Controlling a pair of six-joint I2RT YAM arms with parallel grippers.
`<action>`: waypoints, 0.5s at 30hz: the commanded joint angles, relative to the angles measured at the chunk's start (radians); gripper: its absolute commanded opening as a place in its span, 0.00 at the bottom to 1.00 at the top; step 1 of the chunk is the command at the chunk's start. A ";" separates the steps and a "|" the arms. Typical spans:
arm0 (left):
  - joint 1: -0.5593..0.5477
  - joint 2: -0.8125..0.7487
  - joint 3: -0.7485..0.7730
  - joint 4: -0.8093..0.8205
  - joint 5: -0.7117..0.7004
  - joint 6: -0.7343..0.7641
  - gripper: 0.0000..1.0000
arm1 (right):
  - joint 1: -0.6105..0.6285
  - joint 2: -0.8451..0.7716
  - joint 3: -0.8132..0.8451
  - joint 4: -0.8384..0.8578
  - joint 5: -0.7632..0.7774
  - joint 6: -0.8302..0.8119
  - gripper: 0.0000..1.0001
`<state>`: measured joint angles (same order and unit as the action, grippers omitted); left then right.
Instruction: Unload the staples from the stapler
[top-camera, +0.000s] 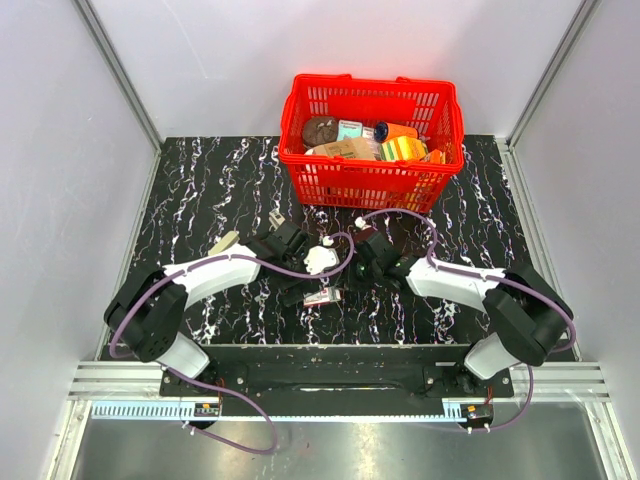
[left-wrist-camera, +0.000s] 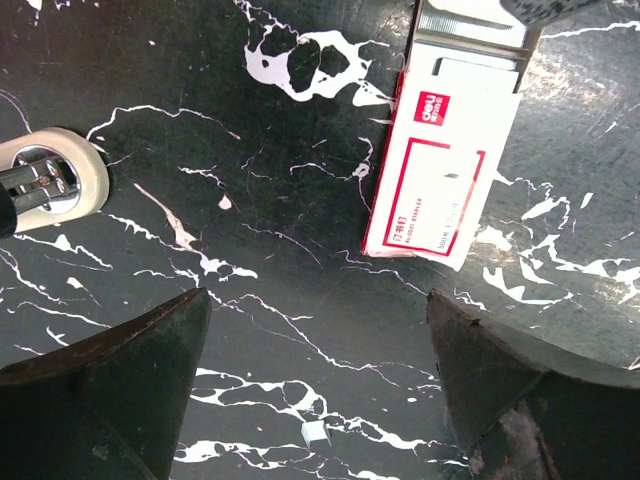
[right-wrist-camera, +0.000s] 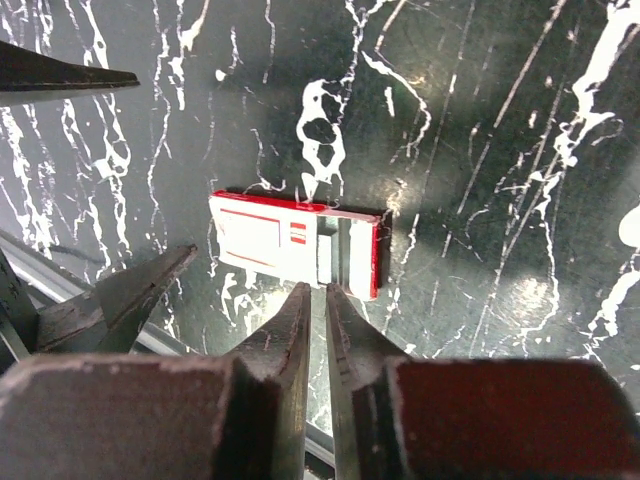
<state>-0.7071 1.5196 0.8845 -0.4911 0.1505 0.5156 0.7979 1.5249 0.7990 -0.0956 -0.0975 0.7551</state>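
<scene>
The white stapler (top-camera: 318, 260) lies between the two arms; its white and chrome end (left-wrist-camera: 45, 182) shows at the left edge of the left wrist view. A red-and-white staple box (top-camera: 322, 296) (left-wrist-camera: 440, 170) (right-wrist-camera: 285, 243) lies flat just in front of it, partly slid open, with a silver strip of staples (left-wrist-camera: 470, 22) (right-wrist-camera: 334, 258) showing inside. A tiny loose clump of staples (left-wrist-camera: 315, 432) rests on the table between the fingers of my left gripper (left-wrist-camera: 315, 400) (top-camera: 293, 282), which is open and empty. My right gripper (right-wrist-camera: 316, 292) (top-camera: 352, 272) hovers shut just short of the box, holding nothing.
A red basket (top-camera: 440, 165) with groceries stands at the back, behind both grippers. The table is black marble-patterned (top-camera: 200, 200), with grey walls on both sides. The left gripper's fingers (right-wrist-camera: 120, 300) show close to the box's left in the right wrist view.
</scene>
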 joint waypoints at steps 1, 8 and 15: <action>0.000 0.034 0.028 0.036 0.015 0.006 0.94 | -0.005 0.007 0.009 -0.016 0.036 -0.022 0.15; 0.001 0.057 0.016 0.075 0.014 0.006 0.94 | -0.019 0.057 -0.020 0.045 0.004 -0.005 0.15; 0.000 0.079 -0.004 0.108 0.018 0.001 0.94 | -0.028 0.101 -0.032 0.083 -0.024 0.004 0.14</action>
<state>-0.7040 1.5883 0.8837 -0.4351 0.1501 0.5152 0.7795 1.6073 0.7750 -0.0711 -0.0994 0.7528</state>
